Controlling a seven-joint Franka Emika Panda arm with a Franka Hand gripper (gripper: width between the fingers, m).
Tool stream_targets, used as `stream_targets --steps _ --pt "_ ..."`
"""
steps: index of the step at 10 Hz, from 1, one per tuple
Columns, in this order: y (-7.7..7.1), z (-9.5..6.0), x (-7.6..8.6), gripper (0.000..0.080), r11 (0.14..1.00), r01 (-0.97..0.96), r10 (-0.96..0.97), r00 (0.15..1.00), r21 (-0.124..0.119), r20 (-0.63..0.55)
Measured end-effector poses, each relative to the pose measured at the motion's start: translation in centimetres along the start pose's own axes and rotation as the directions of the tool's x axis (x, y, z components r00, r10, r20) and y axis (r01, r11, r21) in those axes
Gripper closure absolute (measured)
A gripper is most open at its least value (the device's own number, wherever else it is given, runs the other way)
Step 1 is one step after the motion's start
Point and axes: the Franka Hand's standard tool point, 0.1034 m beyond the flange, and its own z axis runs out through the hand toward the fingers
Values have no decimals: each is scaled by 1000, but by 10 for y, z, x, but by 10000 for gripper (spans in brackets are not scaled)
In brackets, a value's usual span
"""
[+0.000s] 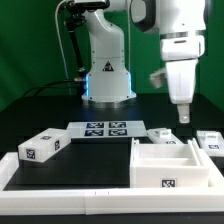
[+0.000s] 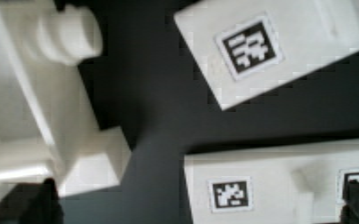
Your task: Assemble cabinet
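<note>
The cabinet body (image 1: 165, 168), a large white open box with a marker tag on its front, stands at the front of the exterior view's right. My gripper (image 1: 183, 112) hangs well above the table behind it, over two small white tagged pieces (image 1: 164, 135) (image 1: 209, 142). It holds nothing. In the wrist view my gripper (image 2: 185, 212) looks open, with two dark fingers (image 2: 16, 205) at the picture's edges. Below it lie a tagged white piece (image 2: 256, 50), a second tagged piece (image 2: 274, 188) and a white part with a round knob (image 2: 60, 40).
The marker board (image 1: 105, 128) lies in front of the robot base (image 1: 108, 75). A long white tagged block (image 1: 45, 147) lies at the exterior view's left. A white raised border (image 1: 60, 185) runs along the front and left of the black table.
</note>
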Motion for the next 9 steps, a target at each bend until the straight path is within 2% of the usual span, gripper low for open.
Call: stream_targets --steps 1,5,7,9 --pt "-2 6 5 2 1000 24 -24 1000 -5 -14" --pt "-3 8 2 2 1000 18 -18 1000 0 -11" --pt "-15 19 16 2 1000 20 -20 999 15 -26" --pt "-22 27 30 2 999 21 -20 999 29 -33"
